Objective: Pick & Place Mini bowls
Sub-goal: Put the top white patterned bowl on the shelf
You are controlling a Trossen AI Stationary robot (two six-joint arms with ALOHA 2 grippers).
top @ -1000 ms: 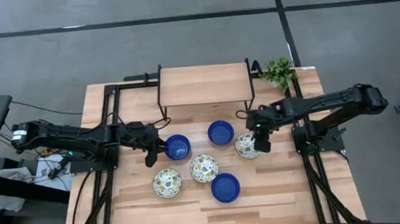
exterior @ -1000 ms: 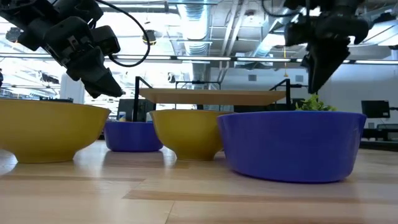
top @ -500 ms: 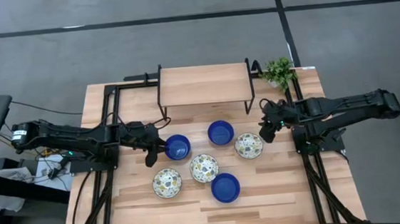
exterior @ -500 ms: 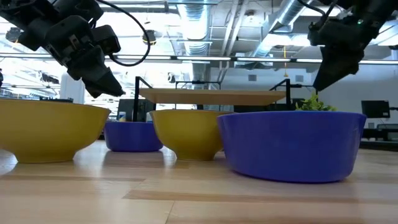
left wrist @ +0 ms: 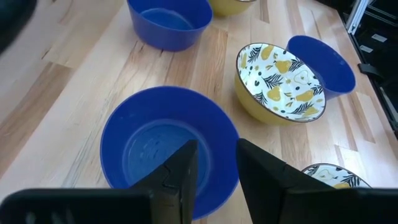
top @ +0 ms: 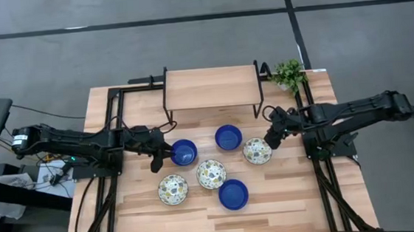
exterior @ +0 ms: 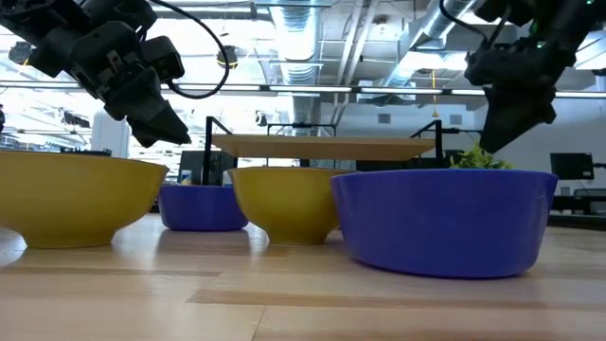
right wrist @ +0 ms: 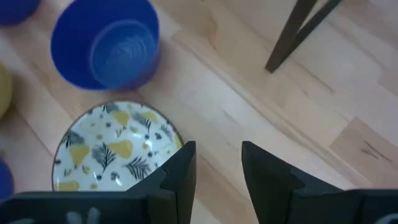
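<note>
Where 6 mini bowls (top: 211, 173) sit upright, mouths up: left hand (top: 156, 161) and right hand (top: 270, 139), fingers apart, empty.

The nearest patterned bowl (left wrist: 336, 175) is cut off by the frame edge.

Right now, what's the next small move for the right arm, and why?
Probably lower the right gripper onto the near rim of the cream floral-patterned mini bowl. Its jaws stand open and empty just above that rim, beside the glossy blue mini bowl. The left gripper hovers over another blue bowl.
</note>
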